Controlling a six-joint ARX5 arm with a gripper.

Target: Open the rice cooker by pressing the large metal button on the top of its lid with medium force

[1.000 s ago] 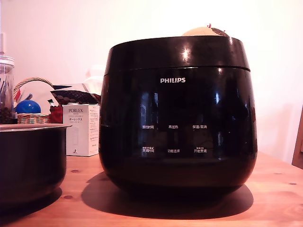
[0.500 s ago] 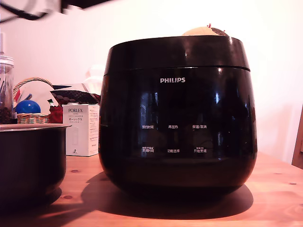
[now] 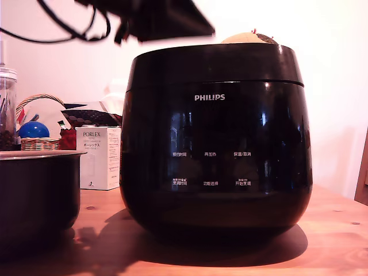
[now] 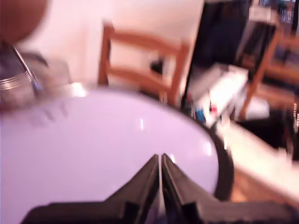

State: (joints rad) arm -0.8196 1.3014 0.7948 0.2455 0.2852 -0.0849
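**Colleague:** What surrounds the cooker?

**Me:** Wooden tabletop (image 3: 339, 230) under a pale wall. I see the rice cooker (image 3: 215, 144) sitting upright in the middle of it, glossy black, logo facing the exterior camera. Beside the cooker, on the exterior view's left, stands a smaller dark pot (image 3: 35, 195). Behind that, further from the cooker, are a white carton (image 3: 99, 158) and a wicker basket (image 3: 39, 141) with a blue ball.

**Colleague:** Is the lid shut?

**Me:** Yes, the lid (image 3: 215, 64) sits flat on the cooker's body, so the press is not yet done. I judge the cooker faces front so its top stays reachable from above.

**Colleague:** Where is your gripper?

**Me:** My gripper (image 4: 160, 173) hangs just above the lid, toward the cooker's exterior-view left edge, cables trailing. In the wrist view its two dark fingers (image 4: 145, 182) meet at the tips, closed and empty, suiting a push. Whether they touch the lid, I cannot tell. The picture is blurred, and I cannot make out the metal button.
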